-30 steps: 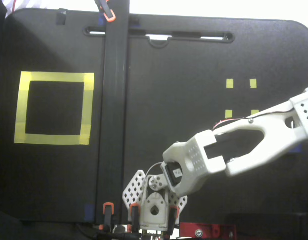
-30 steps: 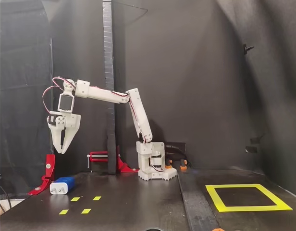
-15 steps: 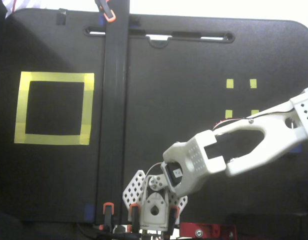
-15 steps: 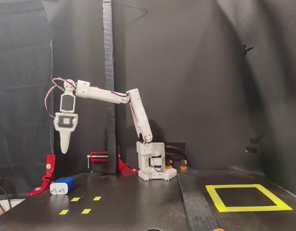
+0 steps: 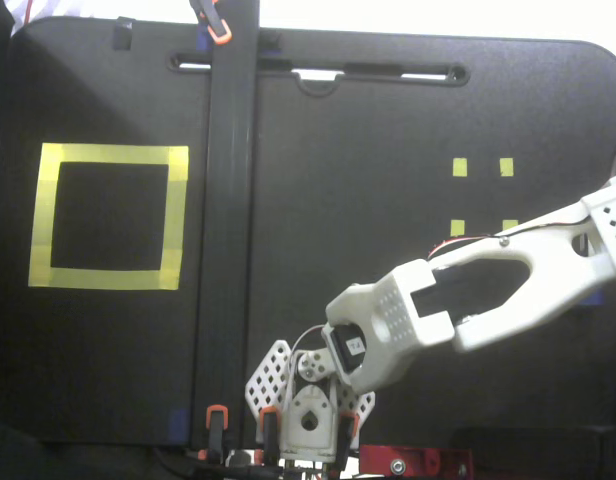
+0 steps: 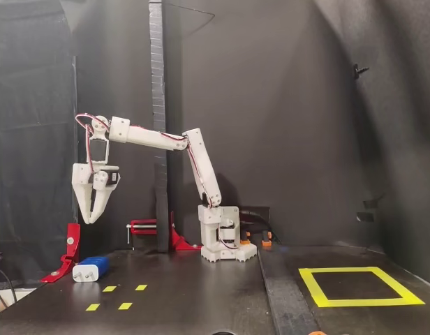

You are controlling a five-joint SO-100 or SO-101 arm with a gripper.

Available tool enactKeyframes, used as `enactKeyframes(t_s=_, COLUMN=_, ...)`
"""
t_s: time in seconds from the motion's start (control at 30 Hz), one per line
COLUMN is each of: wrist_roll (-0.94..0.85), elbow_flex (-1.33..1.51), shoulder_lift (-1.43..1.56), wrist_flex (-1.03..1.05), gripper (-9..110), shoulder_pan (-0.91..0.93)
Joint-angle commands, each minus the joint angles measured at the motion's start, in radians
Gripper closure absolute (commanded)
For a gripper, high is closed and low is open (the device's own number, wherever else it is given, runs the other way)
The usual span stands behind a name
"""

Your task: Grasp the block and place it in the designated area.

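Down on the black table (image 6: 201, 300), the block (image 6: 90, 269) lies on its side in a fixed view, blue with a pale end, just behind the four small yellow tape squares (image 6: 117, 296) and beside a red clamp (image 6: 67, 252). It touches nothing else. In the other fixed view the block is not visible; the arm's forearm covers that part of the table.

Above the block and well clear of it hangs the gripper (image 6: 94, 218), pointing down, its two white fingers drawn to a narrow tip with nothing between them. The white arm (image 6: 159, 138) reaches out level from its base (image 6: 225, 241), which stands well away from the block.

Far from the block, on the opposite side of the base, lies the designated area (image 6: 358, 286), a square of wide yellow tape with a black centre, seen in both fixed views (image 5: 108, 216). A dark upright post (image 6: 158, 125) stands between the block's side and that square.
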Motion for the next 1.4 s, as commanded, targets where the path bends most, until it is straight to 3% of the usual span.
enactKeyframes(t_s=0.0, wrist_roll=-0.029, elbow_flex=-0.037, shoulder_lift=0.009, wrist_flex=0.002, gripper=101, shoulder_pan=-0.003)
enactKeyframes(t_s=0.57, wrist_roll=-0.028, elbow_flex=-0.037, shoulder_lift=0.0, wrist_flex=0.0, gripper=101, shoulder_pan=0.002)
enactKeyframes(t_s=0.73, wrist_roll=-0.021, elbow_flex=-0.037, shoulder_lift=0.0, wrist_flex=-0.04, gripper=77, shoulder_pan=0.005)
enactKeyframes(t_s=0.9, wrist_roll=-0.029, elbow_flex=-0.037, shoulder_lift=0.0, wrist_flex=-0.066, gripper=66, shoulder_pan=0.003)
enactKeyframes(t_s=0.97, wrist_roll=-0.037, elbow_flex=-0.037, shoulder_lift=0.0, wrist_flex=-0.078, gripper=55, shoulder_pan=0.003)
enactKeyframes(t_s=1.37, wrist_roll=-0.038, elbow_flex=-0.035, shoulder_lift=-0.002, wrist_flex=-0.069, gripper=52, shoulder_pan=0.026)
